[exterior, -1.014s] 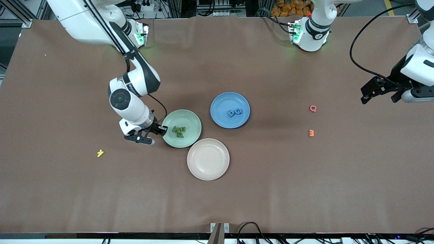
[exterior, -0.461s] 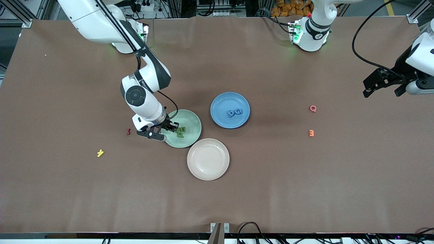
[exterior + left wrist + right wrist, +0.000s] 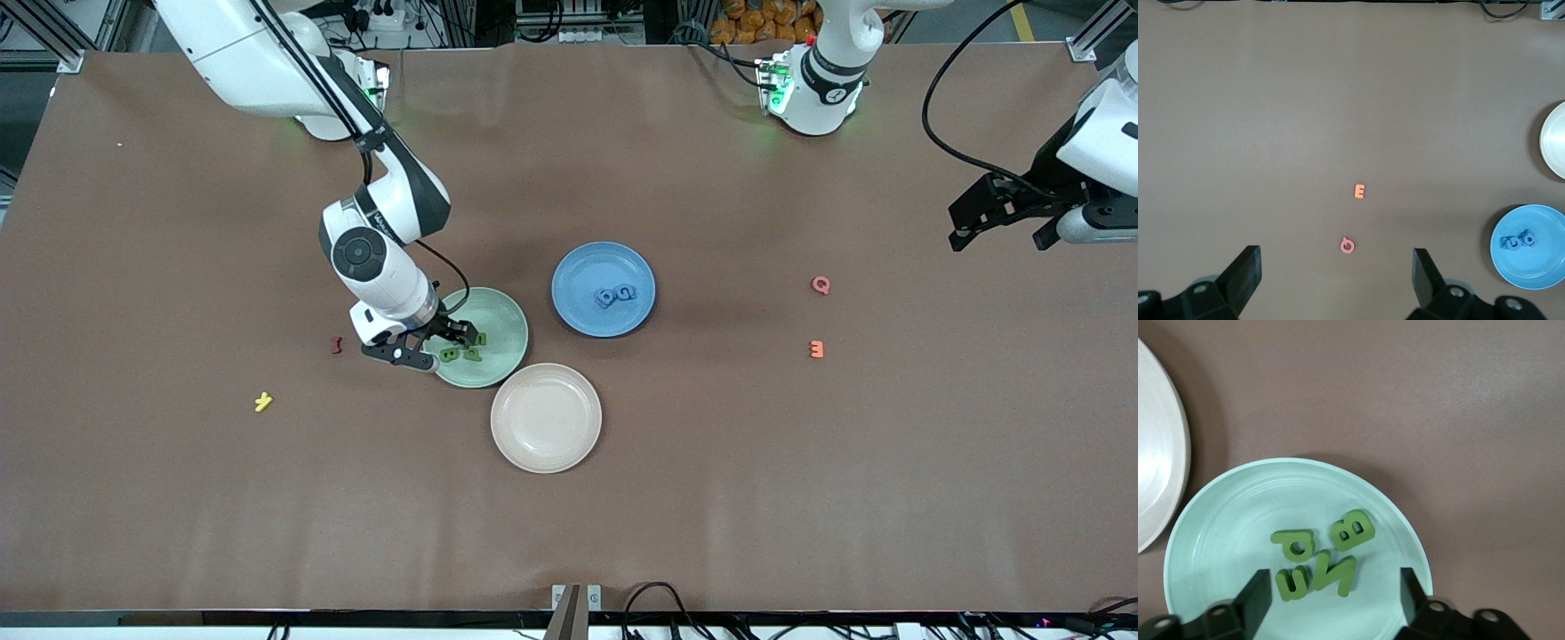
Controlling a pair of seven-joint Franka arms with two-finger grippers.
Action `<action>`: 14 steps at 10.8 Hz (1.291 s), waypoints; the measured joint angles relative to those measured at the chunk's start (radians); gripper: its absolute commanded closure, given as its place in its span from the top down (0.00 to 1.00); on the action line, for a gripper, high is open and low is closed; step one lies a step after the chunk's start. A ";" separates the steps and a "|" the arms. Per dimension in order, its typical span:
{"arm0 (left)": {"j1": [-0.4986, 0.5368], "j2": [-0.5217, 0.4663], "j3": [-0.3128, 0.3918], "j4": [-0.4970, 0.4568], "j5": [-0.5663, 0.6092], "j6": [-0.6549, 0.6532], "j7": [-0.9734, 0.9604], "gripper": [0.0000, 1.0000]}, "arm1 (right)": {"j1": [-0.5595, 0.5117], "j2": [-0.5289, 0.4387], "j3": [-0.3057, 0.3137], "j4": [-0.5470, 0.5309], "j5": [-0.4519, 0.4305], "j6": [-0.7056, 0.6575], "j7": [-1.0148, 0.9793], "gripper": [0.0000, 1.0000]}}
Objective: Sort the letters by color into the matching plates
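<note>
hovering over the green plate (image 3: pixel 493 333), the right gripper (image 3: pixel 437 341) holds its jaws spread wide with nothing between them; four green letters (image 3: pixel 1321 561) lie in a loose cluster on the plate directly beneath. the left gripper (image 3: pixel 1000 213) waits above bare worktop (image 3: pixel 711 498) at the left arm's end, jaws wide apart and empty. the blue plate (image 3: pixel 578 267) sits just beside the green one, carrying blue letters (image 3: pixel 616 294). a cream plate (image 3: pixel 546 418) lies nearer the front camera, close to both. pink (image 3: pixel 821 284), orange (image 3: pixel 816 349), red (image 3: pixel 336 345) and yellow (image 3: pixel 262 402) letters lie scattered, well apart, on open worktop.
</note>
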 measured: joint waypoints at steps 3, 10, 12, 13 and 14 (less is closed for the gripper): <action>0.000 0.005 0.002 0.000 -0.001 -0.002 0.000 1.00 | -0.002 0.000 -0.018 0.009 -0.001 0.000 -0.002 1.00; 0.078 0.014 -0.082 -0.003 -0.015 -0.008 -0.029 1.00 | -0.098 0.000 -0.173 0.033 -0.005 0.000 -0.392 1.00; 0.084 0.016 -0.084 -0.008 -0.015 -0.009 -0.029 1.00 | -0.146 0.000 -0.186 0.036 -0.005 0.000 -0.477 1.00; 0.088 0.017 -0.084 -0.014 -0.015 -0.009 -0.029 1.00 | -0.162 0.000 -0.196 0.037 -0.006 -0.001 -0.509 1.00; 0.090 0.017 -0.084 -0.016 -0.015 -0.009 -0.029 1.00 | -0.180 0.000 -0.205 0.037 -0.006 -0.002 -0.545 1.00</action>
